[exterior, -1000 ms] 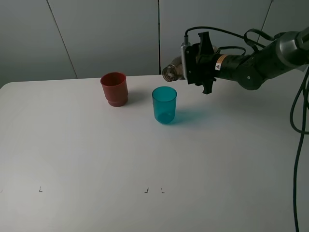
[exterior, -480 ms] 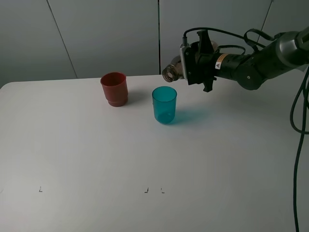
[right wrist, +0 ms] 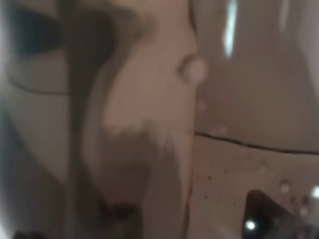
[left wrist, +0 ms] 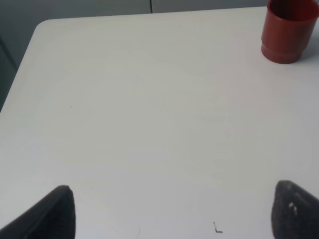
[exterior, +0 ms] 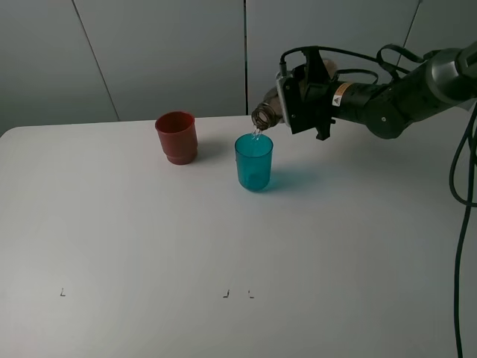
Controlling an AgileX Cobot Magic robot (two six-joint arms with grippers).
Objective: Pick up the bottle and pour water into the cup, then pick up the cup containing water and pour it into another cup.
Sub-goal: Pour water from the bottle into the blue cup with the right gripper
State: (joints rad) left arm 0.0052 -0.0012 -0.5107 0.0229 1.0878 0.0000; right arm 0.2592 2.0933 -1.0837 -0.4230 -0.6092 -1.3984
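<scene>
Right gripper (exterior: 301, 105) clenched on the bottle (exterior: 264, 115), held tilted neck-down with its mouth just above the cup (exterior: 254, 164) so water falls inside.

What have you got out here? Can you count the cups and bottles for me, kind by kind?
Cups: 2 (red cup, teal cup)
Bottles: 1 (bottle, smoky and see-through, tipped over the teal cup)
Total: 3
</scene>
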